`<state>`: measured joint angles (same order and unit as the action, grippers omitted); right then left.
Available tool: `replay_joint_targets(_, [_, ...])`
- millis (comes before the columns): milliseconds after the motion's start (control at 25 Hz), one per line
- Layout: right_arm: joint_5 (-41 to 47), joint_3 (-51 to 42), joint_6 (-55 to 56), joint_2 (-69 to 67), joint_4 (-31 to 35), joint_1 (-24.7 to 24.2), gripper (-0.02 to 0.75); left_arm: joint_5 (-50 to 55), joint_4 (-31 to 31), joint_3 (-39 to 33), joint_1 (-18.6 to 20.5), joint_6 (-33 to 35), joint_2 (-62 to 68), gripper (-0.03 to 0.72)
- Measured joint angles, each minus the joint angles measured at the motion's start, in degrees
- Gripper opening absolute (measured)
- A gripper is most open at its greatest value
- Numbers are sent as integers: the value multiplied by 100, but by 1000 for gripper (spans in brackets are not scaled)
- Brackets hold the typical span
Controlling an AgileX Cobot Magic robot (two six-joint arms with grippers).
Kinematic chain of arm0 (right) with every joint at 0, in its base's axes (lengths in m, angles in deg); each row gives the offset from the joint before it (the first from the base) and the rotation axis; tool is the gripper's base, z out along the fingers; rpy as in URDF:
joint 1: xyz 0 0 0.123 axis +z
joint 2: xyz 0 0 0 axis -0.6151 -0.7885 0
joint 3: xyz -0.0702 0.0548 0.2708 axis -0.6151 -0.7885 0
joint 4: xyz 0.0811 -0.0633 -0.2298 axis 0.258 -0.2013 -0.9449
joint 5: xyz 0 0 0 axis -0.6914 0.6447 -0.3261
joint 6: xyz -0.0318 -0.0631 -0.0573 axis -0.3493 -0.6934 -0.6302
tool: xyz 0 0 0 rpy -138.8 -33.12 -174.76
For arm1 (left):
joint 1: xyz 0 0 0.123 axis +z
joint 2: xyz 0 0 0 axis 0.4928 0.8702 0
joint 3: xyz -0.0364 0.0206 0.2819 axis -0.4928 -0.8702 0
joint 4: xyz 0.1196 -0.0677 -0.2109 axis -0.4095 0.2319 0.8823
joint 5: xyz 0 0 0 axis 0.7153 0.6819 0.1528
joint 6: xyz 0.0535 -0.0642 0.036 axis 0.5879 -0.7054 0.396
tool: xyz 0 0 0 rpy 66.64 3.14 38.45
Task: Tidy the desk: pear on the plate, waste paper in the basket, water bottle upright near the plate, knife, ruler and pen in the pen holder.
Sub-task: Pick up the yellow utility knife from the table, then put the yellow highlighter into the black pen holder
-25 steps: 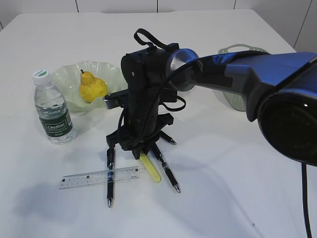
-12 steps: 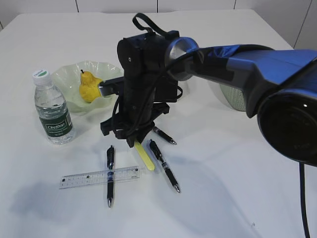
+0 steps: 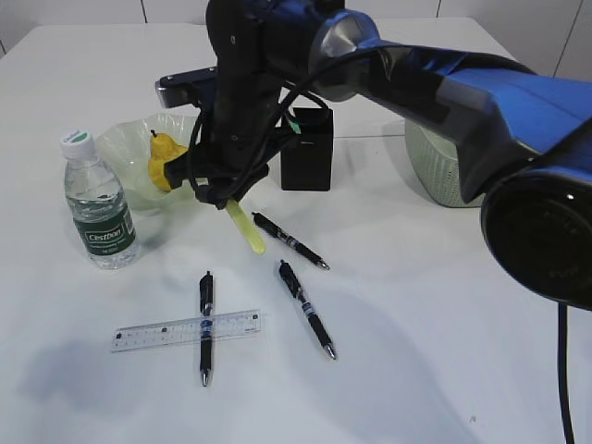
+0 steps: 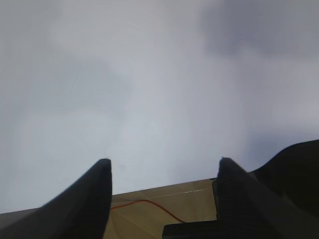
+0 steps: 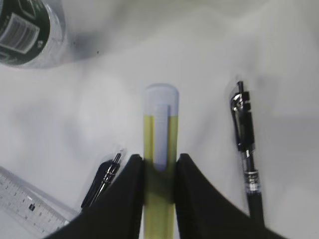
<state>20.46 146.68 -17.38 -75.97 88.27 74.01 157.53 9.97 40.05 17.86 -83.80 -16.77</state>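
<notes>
My right gripper is shut on the knife, a slim yellow-green stick with a pale end, and holds it above the desk just left of the black pen holder. The yellow pear lies in the wavy pale green plate. Upright beside the plate stands the water bottle. The clear ruler lies across one pen. Two more pens lie nearby. My left gripper is open and empty over bare desk. The waste paper is out of view.
The sage green basket stands at the right, half hidden behind my right arm. In the left wrist view the desk's edge and tan floor with an orange cable show below the fingers.
My right gripper has lifted the knife off the desk from among the pens and carried it up and back to the left. The pen holder behind it now shows.
</notes>
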Motion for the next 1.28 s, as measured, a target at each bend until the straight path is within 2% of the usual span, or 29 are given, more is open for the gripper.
replay_joint_targets(240, [-356, 448, -85, 0, -303, -92, 172, 0, -182, 0, 0, 0, 0, 466])
replay_joint_targets(480, [-496, 487, -92, 0, -684, -336, 172, 0, -246, 0, 0, 0, 0, 466])
replay_joint_targets(1000, [-820, 493, -665, 57, -524, -804, 172, -606, -510, 0, 0, 0, 0, 455])
replay_joint_targets(1280, [-1074, 493, -809, 57, -511, -865, 172, -1137, -523, 0, 0, 0, 0, 453])
